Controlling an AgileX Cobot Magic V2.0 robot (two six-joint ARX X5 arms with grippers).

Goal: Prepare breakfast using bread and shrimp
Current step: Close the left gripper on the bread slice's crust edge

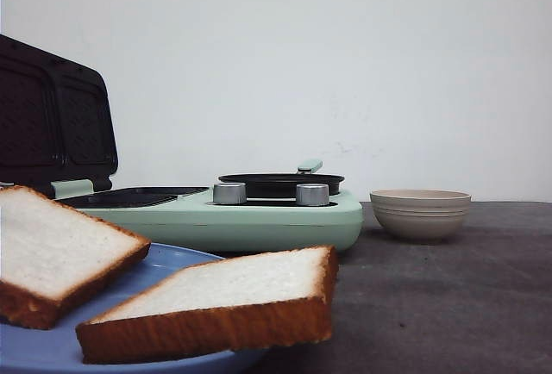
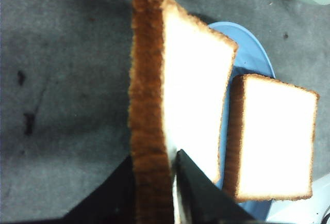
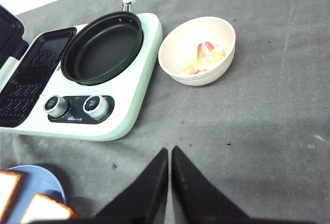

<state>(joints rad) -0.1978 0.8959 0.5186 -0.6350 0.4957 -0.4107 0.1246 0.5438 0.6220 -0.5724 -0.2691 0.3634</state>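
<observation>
- I'm pinching one slice (image 2: 180,79) by its crust edge in the left claw (image 2: 172,182), lifting it tilted above the plate (image 2: 252,53), ready for the open cooker (image 1: 259,215).
- The other slice (image 2: 276,136) is lying on the plate.
- Right claw (image 3: 169,182) is hovering closed and empty near the cooker.
- The bowl (image 3: 198,51) beside the cooker is holding pinkish pieces, too small to confirm as shrimp.

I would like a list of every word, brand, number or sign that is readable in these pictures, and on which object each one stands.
No text can be read with certainty.
A small printed mark sits on the dark control panel of the green breakfast maker, below the two knobs: too small and blurred to read.
Fine marks around the knobs: too small to read.
Bread, blue plate, bowl and pan: no writing visible.
</observation>
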